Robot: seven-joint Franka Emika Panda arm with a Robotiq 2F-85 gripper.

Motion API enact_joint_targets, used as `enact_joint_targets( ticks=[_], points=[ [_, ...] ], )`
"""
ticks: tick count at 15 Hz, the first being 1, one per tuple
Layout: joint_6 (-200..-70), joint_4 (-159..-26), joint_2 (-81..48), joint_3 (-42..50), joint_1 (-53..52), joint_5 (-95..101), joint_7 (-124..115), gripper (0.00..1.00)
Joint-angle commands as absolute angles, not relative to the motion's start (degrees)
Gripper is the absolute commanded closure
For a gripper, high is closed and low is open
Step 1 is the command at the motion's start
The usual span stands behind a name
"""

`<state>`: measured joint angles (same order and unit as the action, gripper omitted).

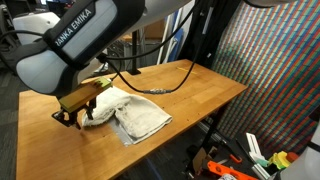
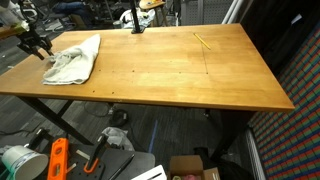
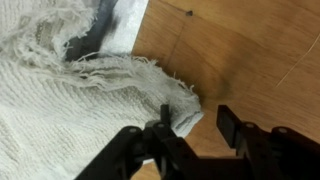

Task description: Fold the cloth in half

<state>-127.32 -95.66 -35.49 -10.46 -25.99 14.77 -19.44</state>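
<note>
The cloth (image 1: 135,115) (image 2: 75,60) is an off-white towel lying rumpled and partly doubled over near one end of the wooden table (image 1: 205,90) (image 2: 180,75). My gripper (image 1: 72,116) (image 2: 38,48) is low at the cloth's end by the table edge. In the wrist view a frayed corner of the cloth (image 3: 70,100) reaches between the black fingers and lies against the left one. The gripper (image 3: 193,116) still has a gap of bare wood on the right side, so it is open around the corner.
A black cable (image 1: 160,85) hangs in the air from my arm. A thin yellow stick (image 2: 201,41) lies at the far side. Tools and boxes (image 2: 60,160) clutter the space beside the table. A dark patterned screen (image 1: 285,70) stands beside it.
</note>
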Motion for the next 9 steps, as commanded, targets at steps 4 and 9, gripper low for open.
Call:
enact_joint_targets(
  ticks=[4, 9],
  points=[
    [-126.70, -93.42, -37.28, -9.54, -27.07, 14.15, -18.63, 0.75],
    [-126.75, -92.51, -36.46, -8.56, -27.01, 14.19, -20.32, 0.88]
  ],
)
